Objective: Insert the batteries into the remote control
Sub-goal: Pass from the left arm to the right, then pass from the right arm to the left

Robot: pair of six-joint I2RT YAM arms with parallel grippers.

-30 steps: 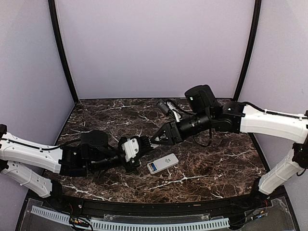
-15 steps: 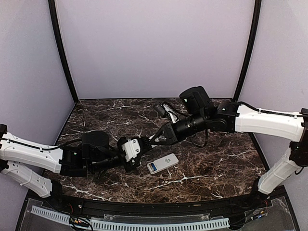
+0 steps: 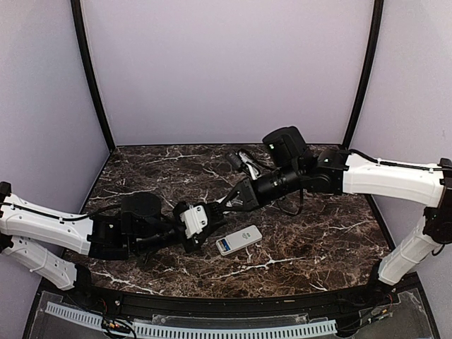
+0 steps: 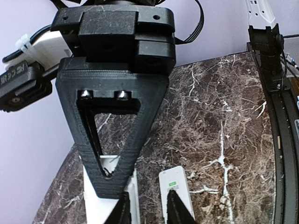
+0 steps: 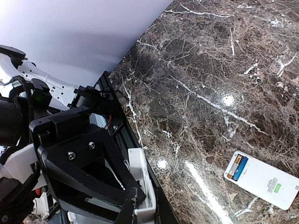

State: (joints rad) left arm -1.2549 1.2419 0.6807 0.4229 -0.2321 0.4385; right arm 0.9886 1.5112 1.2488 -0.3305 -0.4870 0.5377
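The white cover [image 5: 140,186] hung where my grippers met; an early release could have dropped it onto the table [image 3: 318,233]. My left gripper [image 4: 147,206] was parted and empty. My right gripper [image 3: 225,206] was closed on the white cover. The remote control [image 3: 239,240] lay lower centre, with the batteries [image 5: 238,167] seated inside.

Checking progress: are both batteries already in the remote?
Yes, the right wrist view shows the batteries, one blue and one tan, lying side by side in the open end of the remote.
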